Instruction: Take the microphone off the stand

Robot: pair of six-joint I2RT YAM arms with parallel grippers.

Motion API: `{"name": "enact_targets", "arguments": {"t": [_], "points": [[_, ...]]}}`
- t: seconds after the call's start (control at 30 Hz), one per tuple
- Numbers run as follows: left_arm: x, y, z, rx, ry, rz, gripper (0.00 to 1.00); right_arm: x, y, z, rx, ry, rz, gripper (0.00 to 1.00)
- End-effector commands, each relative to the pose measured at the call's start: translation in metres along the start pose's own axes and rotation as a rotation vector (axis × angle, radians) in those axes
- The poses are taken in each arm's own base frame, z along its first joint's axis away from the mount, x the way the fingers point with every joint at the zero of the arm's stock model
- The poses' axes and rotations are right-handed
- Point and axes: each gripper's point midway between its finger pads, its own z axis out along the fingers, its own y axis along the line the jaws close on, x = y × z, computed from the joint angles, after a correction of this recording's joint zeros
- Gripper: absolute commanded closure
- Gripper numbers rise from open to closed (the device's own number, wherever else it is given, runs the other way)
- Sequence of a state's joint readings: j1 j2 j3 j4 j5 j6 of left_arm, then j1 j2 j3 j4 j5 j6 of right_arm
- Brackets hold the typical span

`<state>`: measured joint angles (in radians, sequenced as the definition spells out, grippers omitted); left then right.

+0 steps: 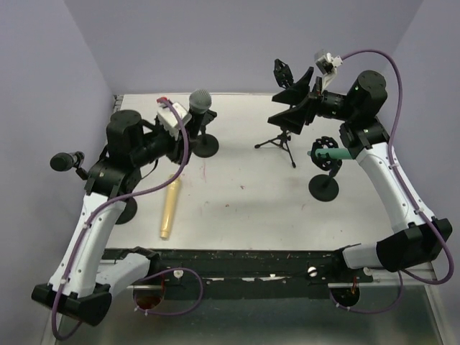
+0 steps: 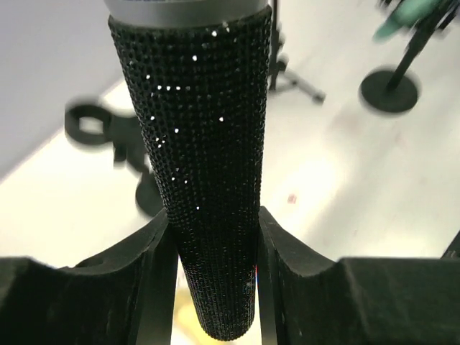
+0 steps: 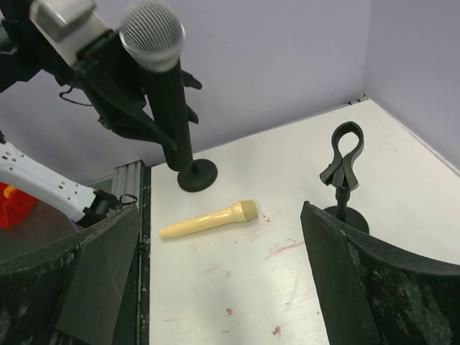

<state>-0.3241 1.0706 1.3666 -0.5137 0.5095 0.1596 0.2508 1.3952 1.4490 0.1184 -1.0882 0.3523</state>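
Observation:
A microphone with a grey mesh head (image 1: 201,100) and a black glittery body (image 2: 201,144) stands upright at the back left. My left gripper (image 1: 190,123) is shut on its lower body; both fingers (image 2: 284,244) press against it. To the left of the body in the left wrist view are an empty clip (image 2: 90,126) and the stand's round base (image 1: 205,146), both blurred. The right wrist view shows the microphone (image 3: 162,65) to the left of that base (image 3: 198,176). My right gripper (image 1: 293,100) is open, empty and raised at the back right.
A yellow microphone (image 1: 170,208) lies on the table. A tripod stand (image 1: 280,140) is at the back. A teal microphone (image 1: 327,154) sits on a round-base stand (image 1: 323,188). A black microphone (image 1: 65,162) sits on a stand at the left. An empty clip stand (image 3: 343,154) shows on the right.

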Motion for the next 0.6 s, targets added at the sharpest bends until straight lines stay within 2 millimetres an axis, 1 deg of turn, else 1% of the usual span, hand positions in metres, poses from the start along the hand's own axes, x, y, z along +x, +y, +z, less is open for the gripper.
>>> {"name": "enact_targets", "arguments": {"t": [0.0,0.07,0.1,0.13,0.17,0.2,0.27,0.3,0.33,0.4,0.47,0.53,0.57], "points": [[0.142,0.025,-0.050,-0.209,0.429,-0.033,1.00,0.020,0.006,-0.005,-0.006,0.053,-0.019,0.00],[0.176,0.037,-0.072,-0.337,0.524,-0.098,1.00,0.021,0.005,-0.005,-0.005,0.046,-0.003,0.00],[0.189,0.043,-0.083,-0.404,0.560,-0.150,1.00,0.021,0.005,-0.005,-0.004,0.045,-0.006,0.00],[0.201,0.044,-0.092,-0.446,0.603,-0.208,1.00,0.021,0.005,-0.005,-0.005,0.047,-0.009,0.00],[0.211,0.043,-0.097,-0.465,0.633,-0.267,1.00,0.022,0.005,-0.005,-0.005,0.052,-0.014,0.00],[0.219,0.040,-0.101,-0.465,0.660,-0.313,1.00,0.023,0.005,-0.005,-0.011,0.058,-0.015,0.00],[0.237,0.034,-0.103,-0.450,0.711,-0.352,1.00,0.024,0.007,-0.006,-0.023,0.064,-0.018,0.00],[0.246,0.035,-0.105,-0.463,0.728,-0.358,1.00,0.025,0.006,-0.006,-0.021,0.065,-0.018,0.00],[0.247,0.041,-0.106,-0.490,0.741,-0.368,1.00,0.025,0.006,-0.006,-0.015,0.063,-0.024,0.00],[0.260,0.047,-0.110,-0.506,0.807,-0.362,1.00,0.024,0.005,-0.007,-0.004,0.059,-0.037,0.00],[0.276,0.047,-0.114,-0.492,0.909,-0.388,1.00,0.022,0.007,-0.008,0.000,0.054,-0.063,0.00],[0.291,0.046,-0.117,-0.469,0.997,-0.436,1.00,0.028,0.008,-0.010,0.006,0.073,-0.050,0.00],[0.297,0.045,-0.117,-0.456,1.027,-0.463,1.00,0.028,0.009,-0.011,0.008,0.074,-0.055,0.00]]}}
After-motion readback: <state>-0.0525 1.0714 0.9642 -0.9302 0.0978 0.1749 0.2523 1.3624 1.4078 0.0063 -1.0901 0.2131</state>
